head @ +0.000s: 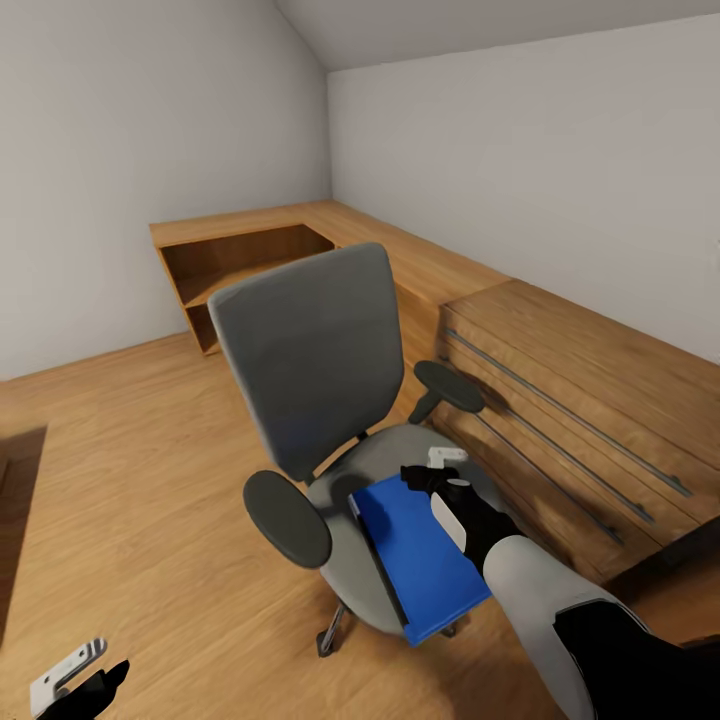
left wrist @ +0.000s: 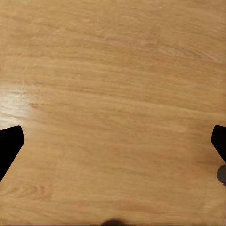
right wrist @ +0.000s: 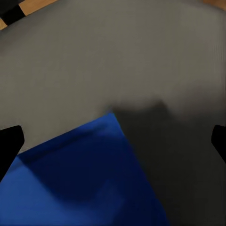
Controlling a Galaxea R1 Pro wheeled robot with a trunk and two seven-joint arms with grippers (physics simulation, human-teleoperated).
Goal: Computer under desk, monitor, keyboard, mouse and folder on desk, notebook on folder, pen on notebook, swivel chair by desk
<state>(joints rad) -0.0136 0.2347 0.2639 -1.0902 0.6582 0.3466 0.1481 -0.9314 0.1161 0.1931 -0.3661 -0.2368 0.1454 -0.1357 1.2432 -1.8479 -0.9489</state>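
Note:
The swivel chair (head: 310, 370) stands in the middle of the head view, its grey back turned to the far corner. The bright blue folder (head: 415, 555) lies flat on its seat, overhanging the near edge. My right gripper (head: 432, 466) hovers just above the folder's far corner, open. In the right wrist view the right gripper (right wrist: 114, 141) is spread wide, the folder's corner (right wrist: 89, 179) and the grey seat (right wrist: 117, 61) beneath it. My left gripper (head: 70, 672) hangs low at the near left, open over bare floor; the left wrist view shows the left gripper (left wrist: 113, 141) holding nothing.
A wooden dresser (head: 590, 400) with long bar handles stands close on the chair's right. A low wooden shelf unit (head: 250, 260) runs along the far walls into the corner. Light wood floor (head: 130, 480) spreads wide to the chair's left.

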